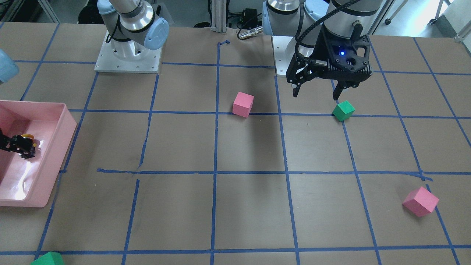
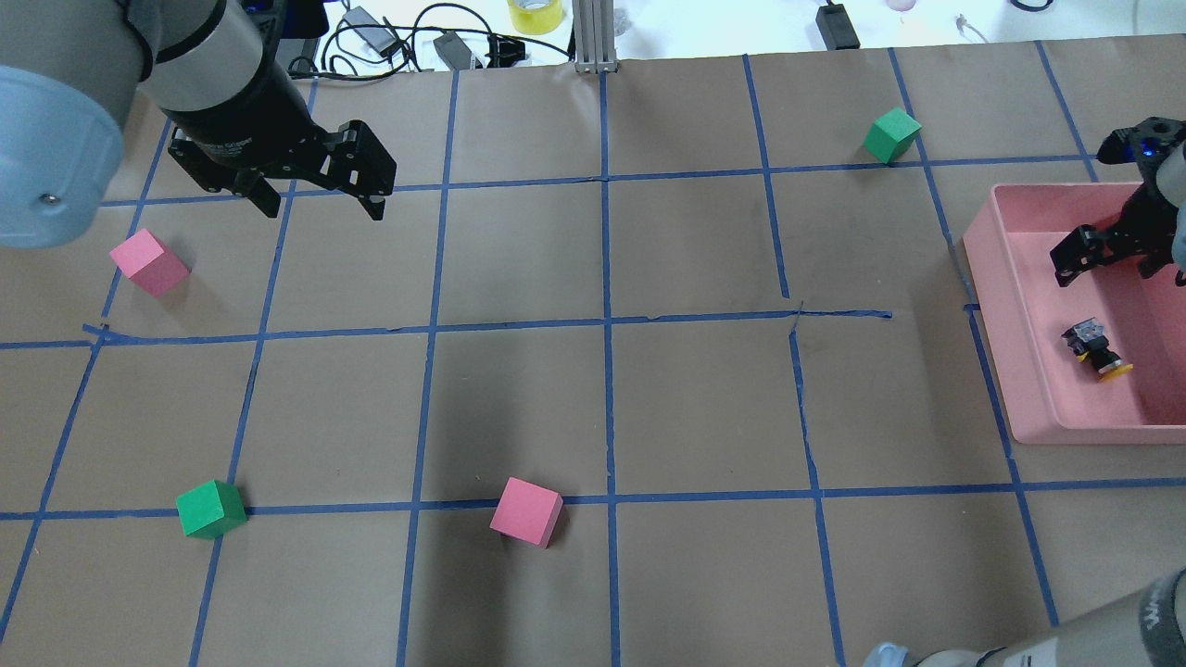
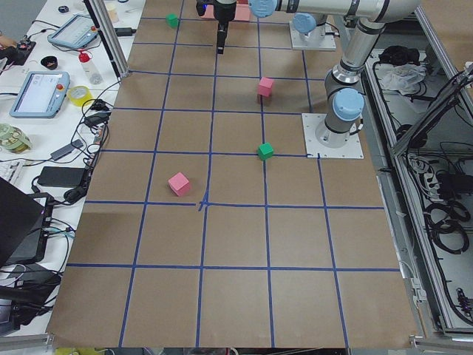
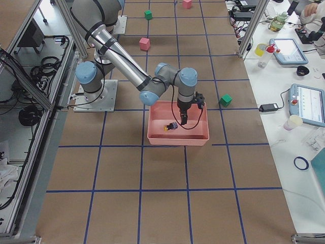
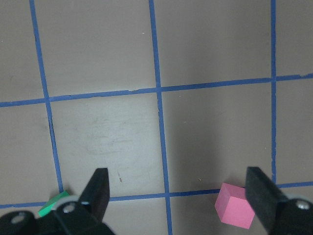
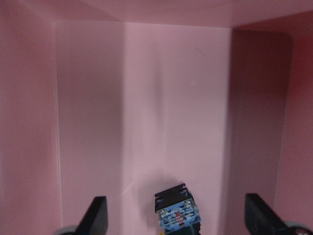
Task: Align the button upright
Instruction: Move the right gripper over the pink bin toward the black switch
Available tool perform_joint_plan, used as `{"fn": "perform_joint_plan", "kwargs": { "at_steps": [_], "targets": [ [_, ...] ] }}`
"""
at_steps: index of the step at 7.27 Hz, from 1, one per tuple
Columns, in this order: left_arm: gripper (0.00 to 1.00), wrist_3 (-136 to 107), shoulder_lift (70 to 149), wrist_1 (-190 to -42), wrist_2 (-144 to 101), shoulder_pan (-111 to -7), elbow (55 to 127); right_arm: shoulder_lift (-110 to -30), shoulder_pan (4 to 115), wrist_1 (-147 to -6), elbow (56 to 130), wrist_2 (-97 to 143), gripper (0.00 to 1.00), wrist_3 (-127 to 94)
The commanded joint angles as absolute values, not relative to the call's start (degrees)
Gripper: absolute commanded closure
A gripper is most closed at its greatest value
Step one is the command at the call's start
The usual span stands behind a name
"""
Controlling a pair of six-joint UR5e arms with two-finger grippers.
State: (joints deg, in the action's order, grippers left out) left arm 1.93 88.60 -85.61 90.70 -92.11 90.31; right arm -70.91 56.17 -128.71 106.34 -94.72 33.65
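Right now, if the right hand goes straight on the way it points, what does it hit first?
Probably the button, lying in the pink bin between the fingers of the right hand; depth unclear.
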Motion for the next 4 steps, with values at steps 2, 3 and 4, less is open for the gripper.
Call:
{"fn": "perform_joint_plan", "kwargs": {
  "at_steps": [2, 3, 4],
  "targets": [
    [0.0, 1.93, 88.59, -85.61, 90.62, -92.11, 90.26, -67.25, 55.64, -129.9, 106.44, -94.48, 0.04, 32.7],
    [0.0, 1.93, 88.59, -85.61, 90.7, -92.11, 90.26, -66.37, 55.63, -130.08, 106.26, -94.48, 0.04, 30.96],
    [0.0, 1.93, 88.51, -85.61, 90.7, -92.11, 90.26, -65.84, 55.63, -131.04, 106.35, -94.57, 0.04, 30.94]
  ]
}}
